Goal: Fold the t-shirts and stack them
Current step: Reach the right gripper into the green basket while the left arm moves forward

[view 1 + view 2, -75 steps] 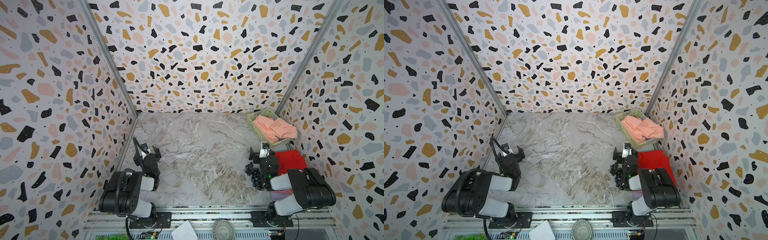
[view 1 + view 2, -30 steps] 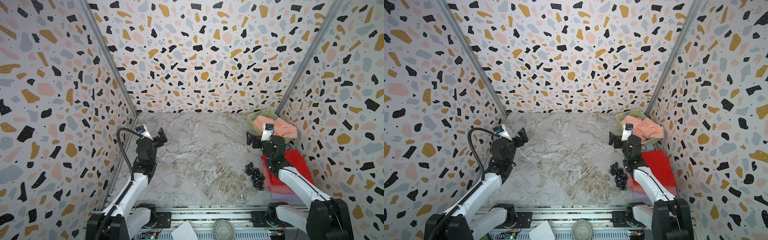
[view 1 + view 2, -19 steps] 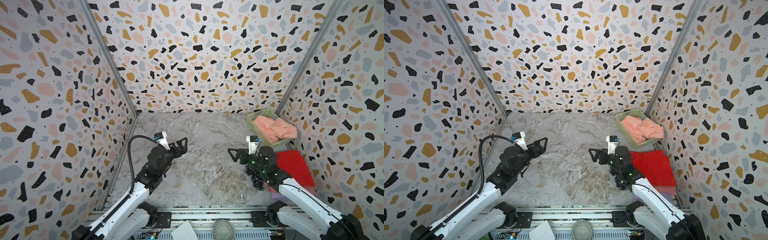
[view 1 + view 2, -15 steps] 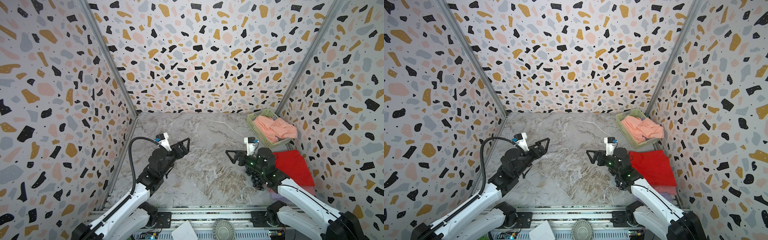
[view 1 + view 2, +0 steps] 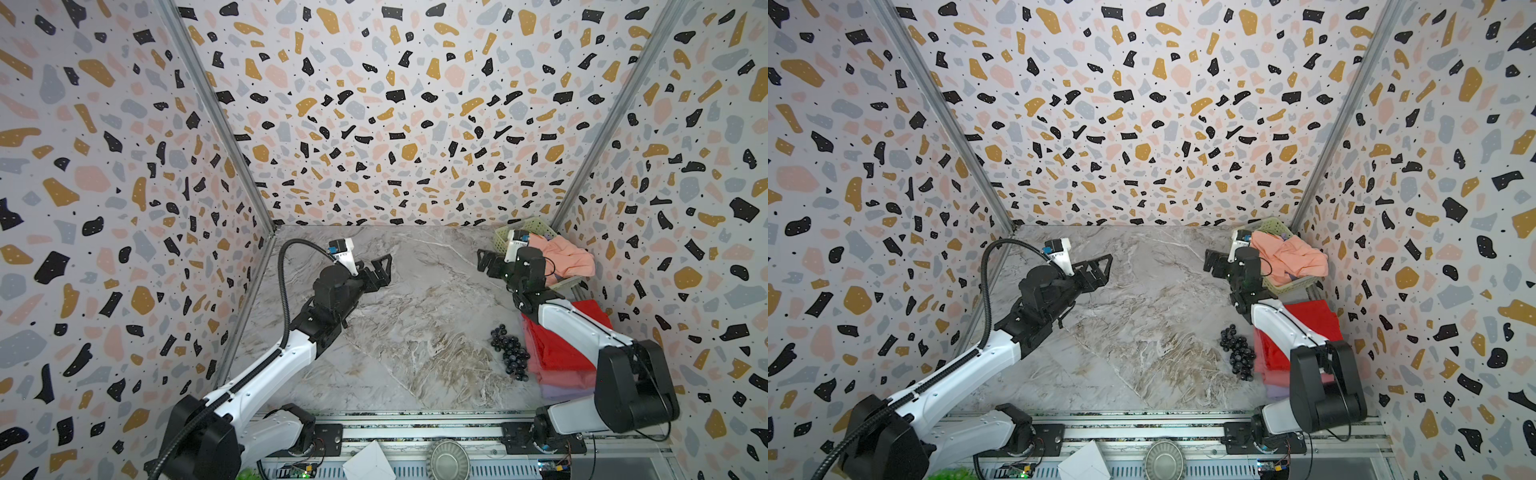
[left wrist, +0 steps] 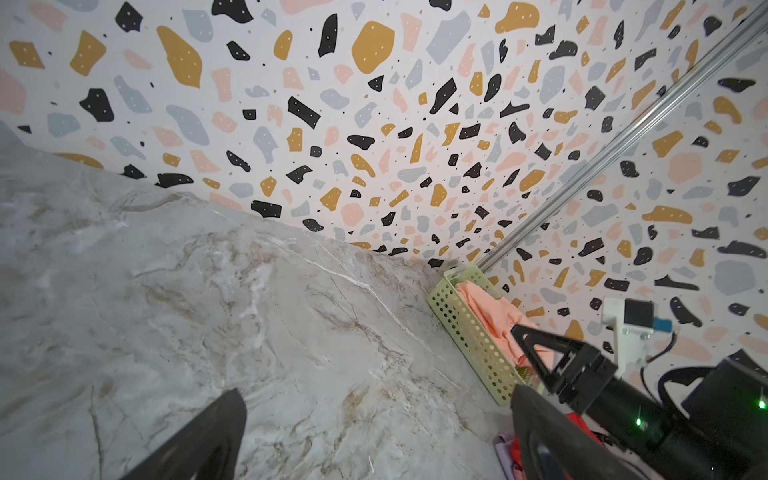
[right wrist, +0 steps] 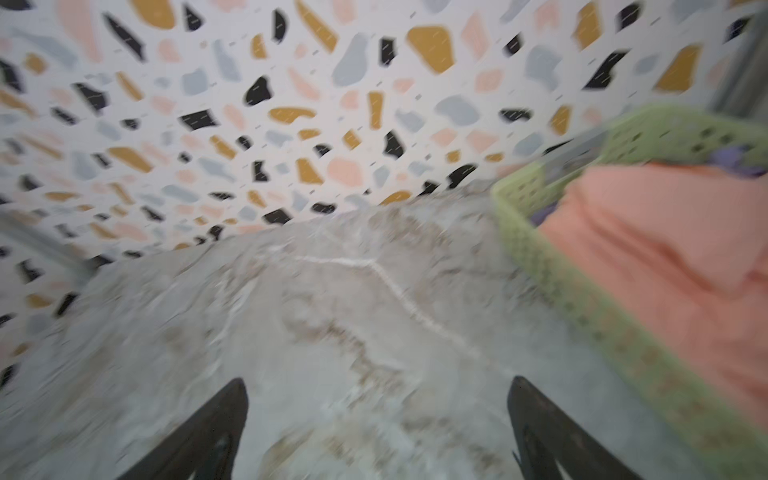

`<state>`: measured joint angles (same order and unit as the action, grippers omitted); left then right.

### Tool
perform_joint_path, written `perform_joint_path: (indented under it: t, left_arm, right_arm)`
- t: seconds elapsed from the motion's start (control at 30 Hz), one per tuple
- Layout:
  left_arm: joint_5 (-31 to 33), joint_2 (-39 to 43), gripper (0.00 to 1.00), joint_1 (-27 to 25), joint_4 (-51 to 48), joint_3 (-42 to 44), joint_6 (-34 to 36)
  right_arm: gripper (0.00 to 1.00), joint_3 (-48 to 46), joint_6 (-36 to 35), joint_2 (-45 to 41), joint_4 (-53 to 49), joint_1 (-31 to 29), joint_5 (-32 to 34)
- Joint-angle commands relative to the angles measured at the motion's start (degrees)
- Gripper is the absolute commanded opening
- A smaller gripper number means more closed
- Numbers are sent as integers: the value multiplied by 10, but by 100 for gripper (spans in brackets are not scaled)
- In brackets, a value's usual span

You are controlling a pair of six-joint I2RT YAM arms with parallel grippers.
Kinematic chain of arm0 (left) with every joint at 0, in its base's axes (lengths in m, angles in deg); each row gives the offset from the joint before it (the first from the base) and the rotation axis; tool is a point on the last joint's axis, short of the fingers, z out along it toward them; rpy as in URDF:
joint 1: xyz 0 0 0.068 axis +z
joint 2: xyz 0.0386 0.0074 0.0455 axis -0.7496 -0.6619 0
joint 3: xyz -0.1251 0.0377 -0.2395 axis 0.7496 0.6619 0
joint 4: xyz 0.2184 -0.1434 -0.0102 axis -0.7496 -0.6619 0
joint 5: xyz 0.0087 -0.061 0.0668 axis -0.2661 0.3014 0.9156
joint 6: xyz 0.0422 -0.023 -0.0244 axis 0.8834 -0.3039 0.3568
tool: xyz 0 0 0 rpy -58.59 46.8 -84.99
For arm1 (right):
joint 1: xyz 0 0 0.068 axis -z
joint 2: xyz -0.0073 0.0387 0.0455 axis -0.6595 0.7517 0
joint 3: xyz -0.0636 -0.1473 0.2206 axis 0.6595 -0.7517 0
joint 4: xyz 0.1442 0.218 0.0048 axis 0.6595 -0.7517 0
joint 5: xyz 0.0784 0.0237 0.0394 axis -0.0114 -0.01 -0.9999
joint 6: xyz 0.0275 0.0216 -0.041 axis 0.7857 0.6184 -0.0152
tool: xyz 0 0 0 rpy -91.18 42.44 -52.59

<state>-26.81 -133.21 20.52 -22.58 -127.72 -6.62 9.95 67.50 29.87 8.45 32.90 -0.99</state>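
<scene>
Both arms reached farther back vs a moment ago: our right claw (image 5: 487, 262) now hangs just beside the basket (image 5: 532, 226), left claw (image 5: 383, 272) over the counter (image 5: 415, 324), both w/ jaws wide apart, empty. Peach tee (image 5: 565, 257) lies heaped in the basket; red tee (image 5: 548, 357) tops the stack (image 5: 565, 380) beside the grapes (image 5: 509, 351).

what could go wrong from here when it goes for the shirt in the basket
Lifting the peach shirt could drag the basket, or the purple shirt under it, along.
The grapes lie right beside the folded stack; the right arm sweeping back could scatter them or rumple the red shirt.
</scene>
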Motion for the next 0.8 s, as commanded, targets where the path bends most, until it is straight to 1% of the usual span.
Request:
perform_joint_path:
  t: [0.0, 0.07, 0.17, 0.23, 0.37, 0.5, 0.57, 0.6, 0.67, 0.73, 0.77]
  left_arm:
    - [-21, -55, 100, -8, -7, -35, 78]
    - [-28, -84, 100, -15, -7, -55, 91]
    - [-32, -124, 100, -30, -3, -80, 108]
    - [-39, -146, 100, -38, -7, -101, 116]
    - [-48, -188, 100, -47, -22, -135, 118]
    - [-45, -199, 100, -50, -21, -139, 115]
    - [-43, -200, 100, -50, -24, -141, 115]
    - [-41, -199, 100, -50, -24, -142, 116]
    - [-42, -197, 100, -50, -24, -144, 115]
    - [-41, -194, 100, -50, -24, -141, 113]
    - [-42, -193, 100, -50, -24, -140, 111]
  right_arm:
    - [95, 62, -62, 66, 10, 69, 44]
    - [94, 106, -69, 112, 12, 98, 35]
    - [94, 156, -90, 172, 22, 126, 26]
    - [93, 205, -96, 215, -1, 139, 27]
    - [92, 259, -114, 279, -18, 146, 46]
    - [86, 301, -116, 331, -48, 147, 46]
    - [79, 315, -114, 351, -53, 147, 46]
    - [73, 319, -112, 357, -54, 147, 45]
    - [48, 328, -109, 365, -59, 148, 39]
    - [25, 331, -104, 367, -58, 149, 36]
    - [16, 333, -104, 367, -57, 149, 34]
